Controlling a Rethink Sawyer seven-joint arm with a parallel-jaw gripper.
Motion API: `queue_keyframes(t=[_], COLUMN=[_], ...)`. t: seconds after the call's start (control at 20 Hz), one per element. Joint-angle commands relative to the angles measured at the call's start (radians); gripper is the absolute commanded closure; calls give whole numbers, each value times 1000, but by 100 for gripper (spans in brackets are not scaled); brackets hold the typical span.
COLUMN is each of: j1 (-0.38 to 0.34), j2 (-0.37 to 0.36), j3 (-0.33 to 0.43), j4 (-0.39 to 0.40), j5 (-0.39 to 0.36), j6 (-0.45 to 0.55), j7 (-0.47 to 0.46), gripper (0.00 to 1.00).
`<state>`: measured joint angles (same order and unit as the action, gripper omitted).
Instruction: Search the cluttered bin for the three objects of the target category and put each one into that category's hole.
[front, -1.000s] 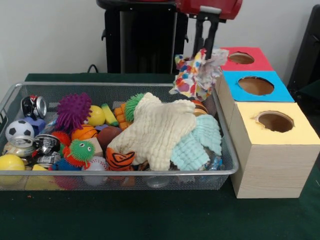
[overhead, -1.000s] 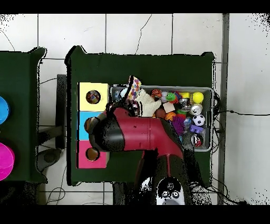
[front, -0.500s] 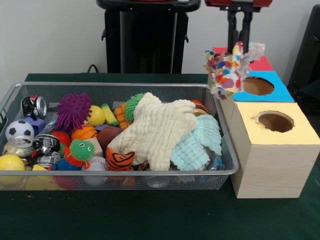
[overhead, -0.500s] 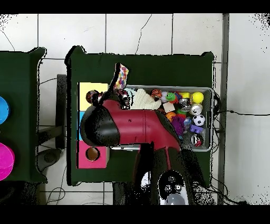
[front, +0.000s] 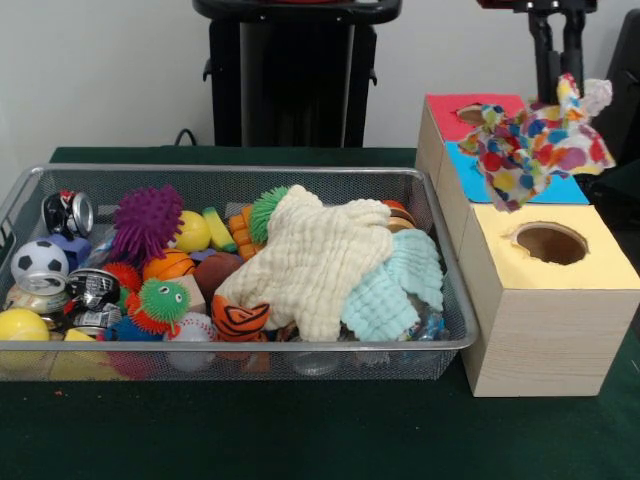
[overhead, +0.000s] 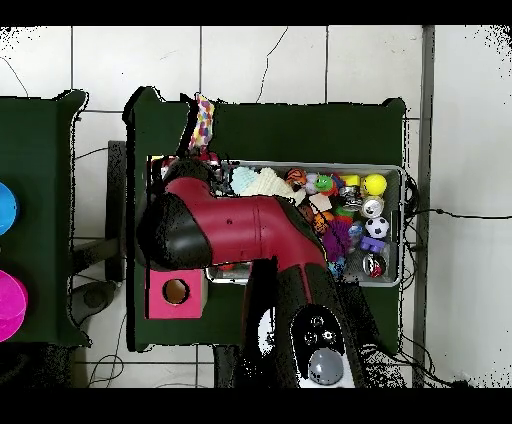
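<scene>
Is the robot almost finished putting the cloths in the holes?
Not yet. The tool holds a colourful spotted cloth in the air near the yellow box, so that one is not in a hole yet. A cream cloth and a light blue cloth lie in the wire bin. If cloths are the target, three remain.

The front view looks down at a slant across the surface; the overhead view looks straight down from high. Both share the bin and boxes.

Multicolour spotted cloth hangs crumpled near yellow box, off bin.
</scene>
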<state>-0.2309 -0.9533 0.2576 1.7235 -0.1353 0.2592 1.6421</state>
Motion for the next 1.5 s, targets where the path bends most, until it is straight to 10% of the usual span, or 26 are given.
queue_keyframes(t=[0.05,0.8,1.5], j1=[25,87,33], j2=[81,207,239], j3=[51,-61,-50], j4=[29,78,121], j5=[-32,-42,-72], j6=[-101,-393,-404], j7=[129,184,153], gripper=[100,100,100])
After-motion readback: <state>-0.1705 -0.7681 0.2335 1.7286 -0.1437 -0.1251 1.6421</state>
